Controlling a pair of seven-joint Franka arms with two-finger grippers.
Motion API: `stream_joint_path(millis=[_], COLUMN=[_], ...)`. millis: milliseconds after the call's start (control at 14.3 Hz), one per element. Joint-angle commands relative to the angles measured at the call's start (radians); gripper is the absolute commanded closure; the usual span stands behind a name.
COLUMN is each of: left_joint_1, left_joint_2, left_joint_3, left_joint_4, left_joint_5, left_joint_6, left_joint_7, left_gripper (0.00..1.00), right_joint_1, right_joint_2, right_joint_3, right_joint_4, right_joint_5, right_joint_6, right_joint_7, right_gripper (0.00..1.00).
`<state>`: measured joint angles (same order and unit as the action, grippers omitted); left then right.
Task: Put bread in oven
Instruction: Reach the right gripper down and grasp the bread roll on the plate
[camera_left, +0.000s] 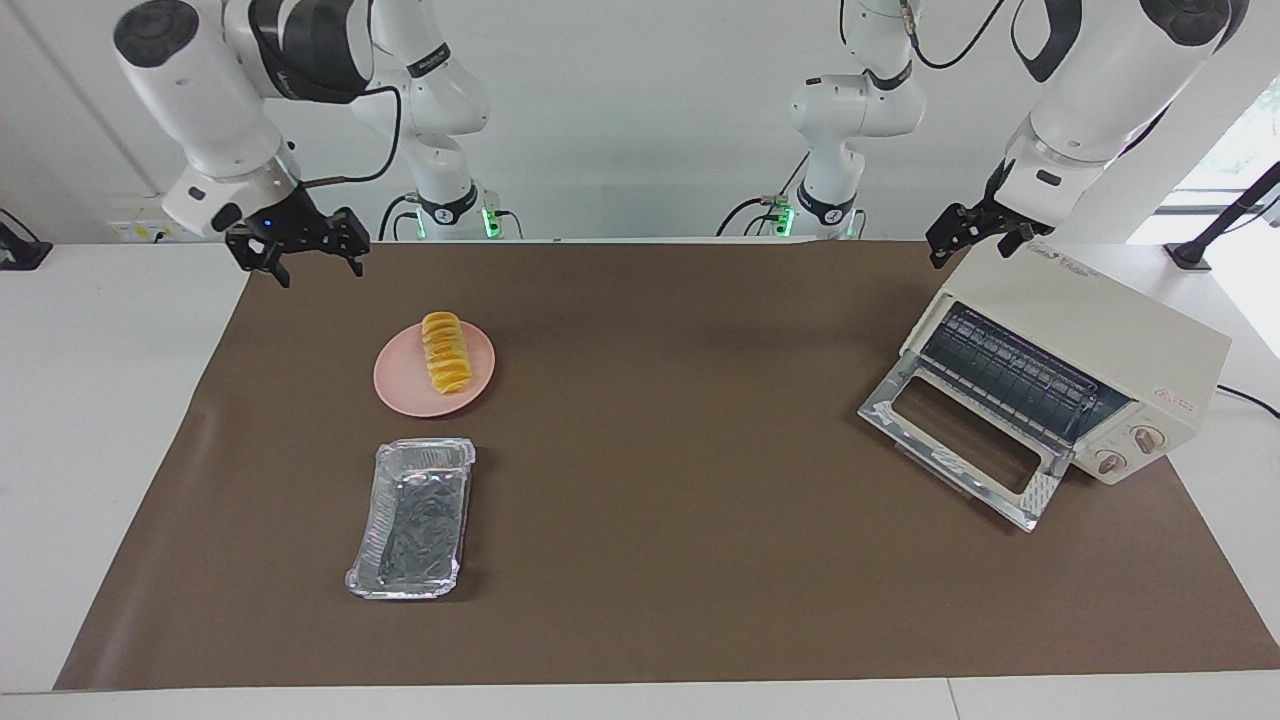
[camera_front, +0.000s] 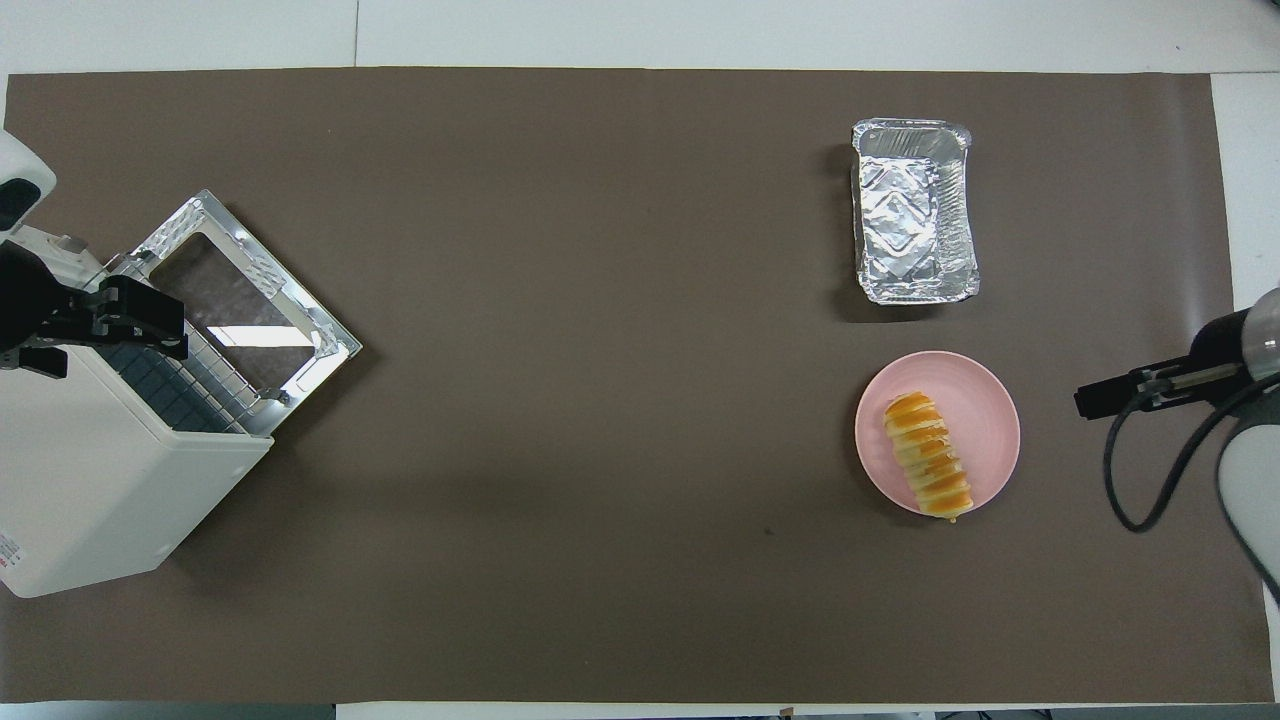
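Bread (camera_left: 446, 351) untouched on pink plate (camera_left: 403, 383); right gripper (camera_left: 307, 257) spread, empty, over mat edge; left gripper (camera_left: 968, 233) spread above oven (camera_left: 1090, 345); risk: loaf rolling off-grip.

From my remote station, the oven (camera_front: 110, 480) runs off the overhead view's edge; its knobs (camera_left: 1130, 450) show only from the facing camera. The left gripper (camera_front: 150, 325) covers part of the rack, and both arms are cropped.

Pink plate (camera_left: 405, 378), foil tray (camera_left: 412, 520), brown mat (camera_left: 660, 500)
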<state>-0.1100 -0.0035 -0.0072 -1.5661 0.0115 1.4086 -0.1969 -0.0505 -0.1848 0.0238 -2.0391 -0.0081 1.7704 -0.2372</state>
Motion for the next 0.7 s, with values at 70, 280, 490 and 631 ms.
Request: stream_joint_path(millis=[70, 280, 490, 631], left_joint_1=[0.007, 0.009, 0.009, 0.009], left_joint_2=[-0.026, -0.026, -0.026, -0.026], left_joint_3=[-0.002, -0.002, -0.002, -0.002], left_joint_4=[-0.028, -0.028, -0.028, -0.028], left_joint_5=[-0.013, -0.013, -0.013, -0.013], left_joint_6=[0.001, 0.001, 0.001, 0.001], left_joint_7=[-0.001, -0.001, -0.001, -0.001], left_gripper=[0.00, 0.00, 0.00, 0.00], right_joint_1=[0.072, 0.113, 0.141, 0.143], right_joint_2=[0.026, 0.076, 0.116, 0.139], right_joint_3=[0.002, 0.004, 0.004, 0.004], right_joint_4=[-0.145, -0.215, -0.275, -0.294], right_joint_5=[0.002, 0.002, 0.003, 0.008], right_joint_6=[0.176, 0.301, 0.414, 0.431], right_joint_7=[0.058, 0.087, 0.088, 0.082], right_gripper=[0.00, 0.00, 0.00, 0.00])
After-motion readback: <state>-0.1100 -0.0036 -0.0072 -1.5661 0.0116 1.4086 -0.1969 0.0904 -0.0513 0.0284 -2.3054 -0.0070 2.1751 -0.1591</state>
